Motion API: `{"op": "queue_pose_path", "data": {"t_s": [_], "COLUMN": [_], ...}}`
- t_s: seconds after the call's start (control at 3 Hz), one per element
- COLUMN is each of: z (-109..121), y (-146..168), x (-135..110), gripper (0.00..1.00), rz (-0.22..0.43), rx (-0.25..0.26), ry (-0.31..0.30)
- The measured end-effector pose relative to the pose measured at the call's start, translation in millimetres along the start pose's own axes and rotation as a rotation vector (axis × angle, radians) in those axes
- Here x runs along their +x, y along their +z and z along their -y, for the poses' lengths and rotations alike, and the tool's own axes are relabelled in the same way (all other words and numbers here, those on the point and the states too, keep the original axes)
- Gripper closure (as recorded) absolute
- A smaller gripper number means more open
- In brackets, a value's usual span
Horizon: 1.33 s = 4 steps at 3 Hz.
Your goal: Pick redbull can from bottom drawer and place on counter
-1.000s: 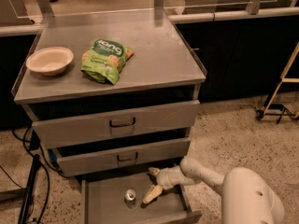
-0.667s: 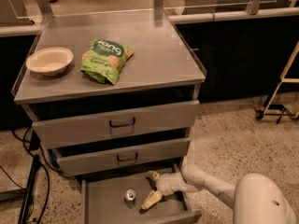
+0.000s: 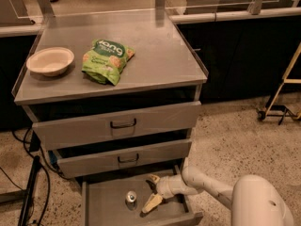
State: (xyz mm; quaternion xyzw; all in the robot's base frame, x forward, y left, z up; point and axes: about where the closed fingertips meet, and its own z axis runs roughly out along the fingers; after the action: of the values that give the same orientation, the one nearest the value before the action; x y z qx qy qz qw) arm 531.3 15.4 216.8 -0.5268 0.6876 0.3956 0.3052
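Note:
The redbull can (image 3: 131, 197) stands upright on the floor of the open bottom drawer (image 3: 103, 206), its shiny silver top facing up. My gripper (image 3: 151, 192) reaches into the drawer from the right on a white arm and sits just right of the can, apart from it. Its two cream fingers are spread, one finger (image 3: 153, 178) pointing up and back, the other low toward the drawer front. The counter (image 3: 155, 55) is the flat steel top of the cabinet above.
A cream bowl (image 3: 50, 61) and a green snack bag (image 3: 107, 60) lie on the left half of the counter. The two upper drawers (image 3: 122, 124) are pulled out a little. Cables lie on the floor at left. A cart leg stands at right (image 3: 277, 109).
The arm has shifted slightly left, bringing the gripper closer to the can. The can has not moved.

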Motion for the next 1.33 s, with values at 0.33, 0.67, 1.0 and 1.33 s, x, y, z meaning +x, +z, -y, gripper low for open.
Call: {"op": "queue_pose_path", "data": {"t_s": [0.33,0.67,1.0,1.33], "z": [8,3,3,4], "y": [6,9,9,20], "x": [8,17,17,23], "gripper": [0.00,0.00,0.00,0.00], "rz": [0.019,0.056,0.056,0.061], "rx": [0.008,0.027,0.027,0.005], "ry": [0.002,0.006,0.006,0.014]}}
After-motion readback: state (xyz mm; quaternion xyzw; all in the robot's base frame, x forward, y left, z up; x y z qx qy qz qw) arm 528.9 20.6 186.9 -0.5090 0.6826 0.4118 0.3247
